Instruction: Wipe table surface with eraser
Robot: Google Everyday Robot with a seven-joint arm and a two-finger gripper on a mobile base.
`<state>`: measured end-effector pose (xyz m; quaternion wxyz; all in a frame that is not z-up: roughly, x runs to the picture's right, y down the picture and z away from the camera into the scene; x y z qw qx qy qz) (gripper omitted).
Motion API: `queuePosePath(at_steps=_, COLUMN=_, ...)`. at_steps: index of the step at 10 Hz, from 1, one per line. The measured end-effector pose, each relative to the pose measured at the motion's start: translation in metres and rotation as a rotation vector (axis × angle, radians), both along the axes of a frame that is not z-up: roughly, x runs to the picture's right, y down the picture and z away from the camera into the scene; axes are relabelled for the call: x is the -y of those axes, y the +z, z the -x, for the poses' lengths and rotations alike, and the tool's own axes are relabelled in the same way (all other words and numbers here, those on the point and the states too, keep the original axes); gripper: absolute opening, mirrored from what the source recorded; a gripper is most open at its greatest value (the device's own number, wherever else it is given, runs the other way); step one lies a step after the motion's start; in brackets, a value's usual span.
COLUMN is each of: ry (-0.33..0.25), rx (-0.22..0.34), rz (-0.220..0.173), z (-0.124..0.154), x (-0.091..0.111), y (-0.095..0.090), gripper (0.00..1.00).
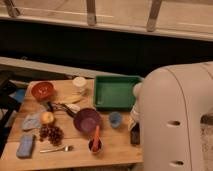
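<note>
The table surface is a light tan plank top that fills the lower left of the camera view. The eraser, a small dark block, lies on the table near its right edge, partly covered by my arm. My gripper hangs just above and behind the eraser, beside the green tray's right front corner. My large white arm housing hides most of it.
A green tray sits at the back right. A small blue cup, a purple bowl and a cup with an orange stick stand left of the eraser. Farther left are grapes, a fork, a light blue sponge, a blue-grey cloth, a red bowl and a white cup.
</note>
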<state>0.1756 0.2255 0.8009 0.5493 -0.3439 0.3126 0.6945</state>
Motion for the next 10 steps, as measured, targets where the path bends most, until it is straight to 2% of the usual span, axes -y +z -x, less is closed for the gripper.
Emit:
queuePosePath(at_steps=2, ry=0.001, rx=0.021, rz=-0.006, z=0.011, x=-0.004, y=-0.004, gripper=0.0)
queuePosePath(at_steps=4, ry=0.015, rx=0.042, rz=0.013, z=0.017, x=-0.017, y=-0.013, gripper=0.0)
queuePosePath(at_steps=6, ry=0.021, rx=0.04, rz=0.032, z=0.017, x=-0.032, y=-0.022, gripper=0.0)
queuePosePath(at_steps=7, ry=0.031, rx=0.02, rz=0.035, z=0.012, x=-0.034, y=-0.023, gripper=0.0)
queuePosePath(at_steps=10, ry=0.054, rx=-0.02, rz=0.003, z=-0.003, x=-0.014, y=-0.01, gripper=0.0)
